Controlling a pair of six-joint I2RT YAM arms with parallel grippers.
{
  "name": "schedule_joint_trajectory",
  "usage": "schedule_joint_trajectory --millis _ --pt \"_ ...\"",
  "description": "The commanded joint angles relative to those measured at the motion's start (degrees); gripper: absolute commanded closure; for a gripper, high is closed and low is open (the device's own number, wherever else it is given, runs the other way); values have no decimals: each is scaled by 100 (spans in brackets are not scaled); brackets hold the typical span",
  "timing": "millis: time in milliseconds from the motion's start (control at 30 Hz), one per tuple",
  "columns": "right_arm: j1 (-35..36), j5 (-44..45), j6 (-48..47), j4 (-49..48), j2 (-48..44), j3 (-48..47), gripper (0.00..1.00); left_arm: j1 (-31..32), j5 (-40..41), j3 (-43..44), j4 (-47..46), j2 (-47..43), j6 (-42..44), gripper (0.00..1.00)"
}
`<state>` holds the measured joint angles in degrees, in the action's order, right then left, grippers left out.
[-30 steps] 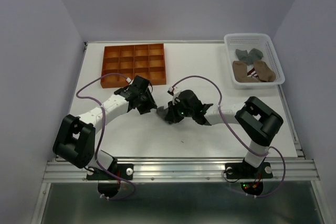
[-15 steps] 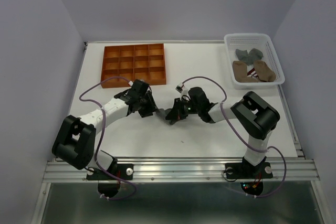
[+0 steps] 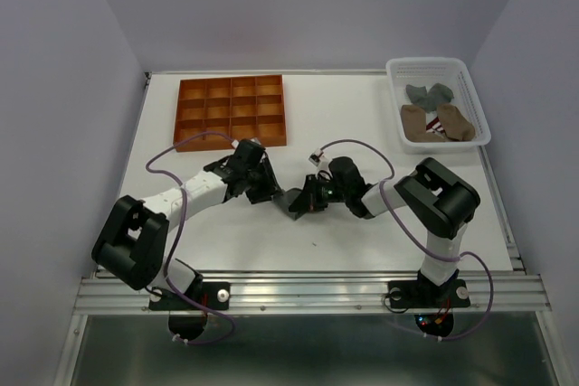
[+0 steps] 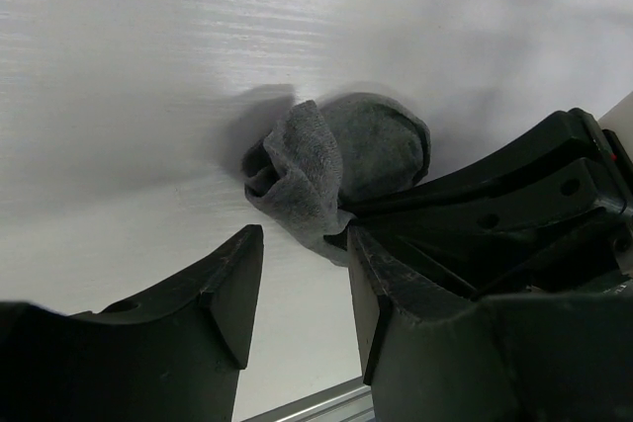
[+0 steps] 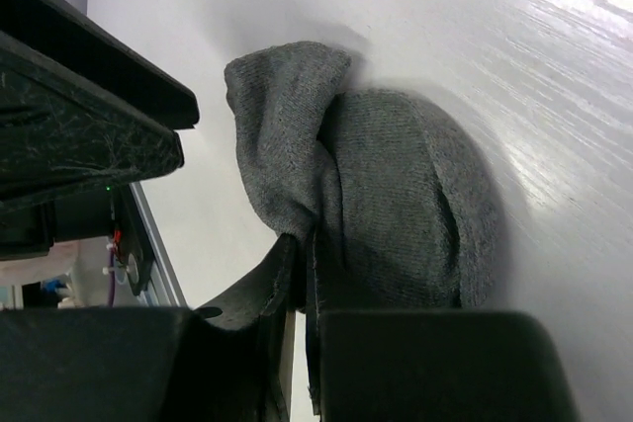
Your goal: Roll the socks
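Observation:
A grey sock [image 3: 291, 202] lies bundled into a rough roll on the white table [image 3: 362, 115] between the two arms. My right gripper [image 3: 305, 202] is shut on its edge; in the right wrist view the fabric [image 5: 396, 195] bulges out ahead of the pinched right gripper [image 5: 305, 289]. My left gripper [image 3: 269, 193] stands open just left of the sock. In the left wrist view the sock [image 4: 331, 165] sits beyond the left gripper [image 4: 302, 279], nothing between the fingers, and its right finger [image 4: 386, 294] is close to the sock's loose edge.
A white basket [image 3: 477, 101] at the back right holds more socks, grey [image 3: 428, 93] and tan-brown [image 3: 416, 122]. An orange compartment tray [image 3: 231, 112] stands at the back left. The arms' purple cables loop over the table near both wrists.
The right arm has stretched out lower and straighter while still pinching the sock. The left gripper has slid right, closer to the sock.

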<state>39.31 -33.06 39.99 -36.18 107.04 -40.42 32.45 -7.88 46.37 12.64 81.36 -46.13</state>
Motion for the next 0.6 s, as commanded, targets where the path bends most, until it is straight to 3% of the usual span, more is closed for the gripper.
schedule_joint_trajectory --millis 0,567 --pt "-116 89 202 -477 36 157 99 139 -56 -76 -174 108 25 49" --pt "-275 -51 466 -934 168 325 98 368 251 109 -412 670 -133 49"
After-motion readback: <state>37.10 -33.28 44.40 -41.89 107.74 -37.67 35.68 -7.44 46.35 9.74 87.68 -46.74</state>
